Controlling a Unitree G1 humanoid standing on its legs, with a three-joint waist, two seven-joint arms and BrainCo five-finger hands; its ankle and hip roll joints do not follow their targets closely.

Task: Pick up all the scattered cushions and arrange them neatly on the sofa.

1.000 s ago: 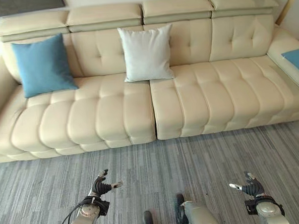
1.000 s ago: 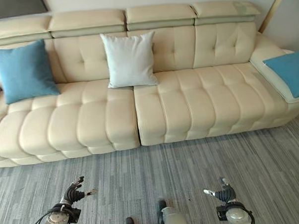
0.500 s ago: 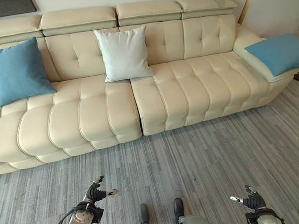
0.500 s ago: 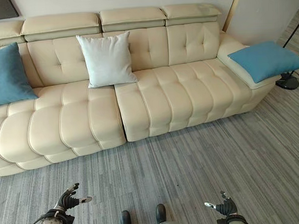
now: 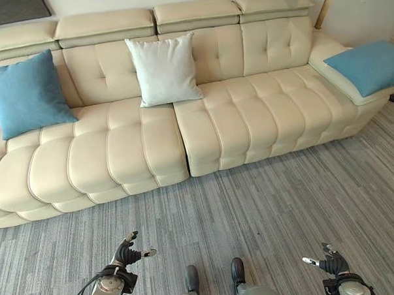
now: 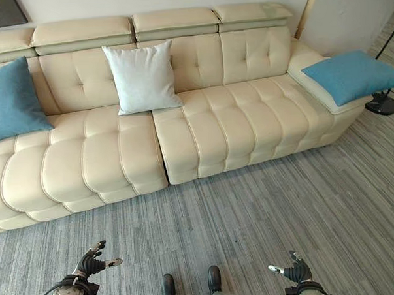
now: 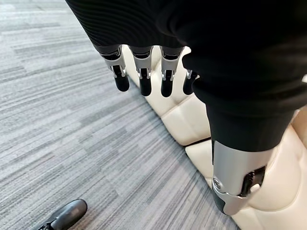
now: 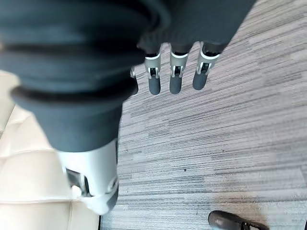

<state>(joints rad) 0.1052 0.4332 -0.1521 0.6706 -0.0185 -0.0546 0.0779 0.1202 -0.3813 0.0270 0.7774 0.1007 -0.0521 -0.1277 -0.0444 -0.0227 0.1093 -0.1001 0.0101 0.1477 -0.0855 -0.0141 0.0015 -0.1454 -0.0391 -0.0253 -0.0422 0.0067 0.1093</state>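
A cream tufted sofa (image 5: 144, 140) runs along the back wall. A blue cushion (image 5: 26, 94) leans upright against its backrest at the left end. Near the middle a white cushion (image 5: 163, 70) also stands against the backrest. Another blue cushion (image 5: 365, 66) lies flat on the right armrest. My left hand (image 5: 127, 255) hangs low over the carpet at the lower left, fingers (image 7: 142, 81) straight and holding nothing. My right hand (image 5: 332, 266) is low at the lower right, open and empty too, its fingers (image 8: 175, 82) relaxed.
Grey striped carpet (image 5: 284, 196) spreads in front of the sofa. A lamp base (image 6: 381, 103) stands on the floor by the sofa's right end. A pale wooden pole (image 5: 325, 5) leans at the wall behind the right armrest.
The camera has swung to the right over the last second, bringing the right armrest and its blue cushion fully into view. The cushions stay as they were, but both hands have shifted.
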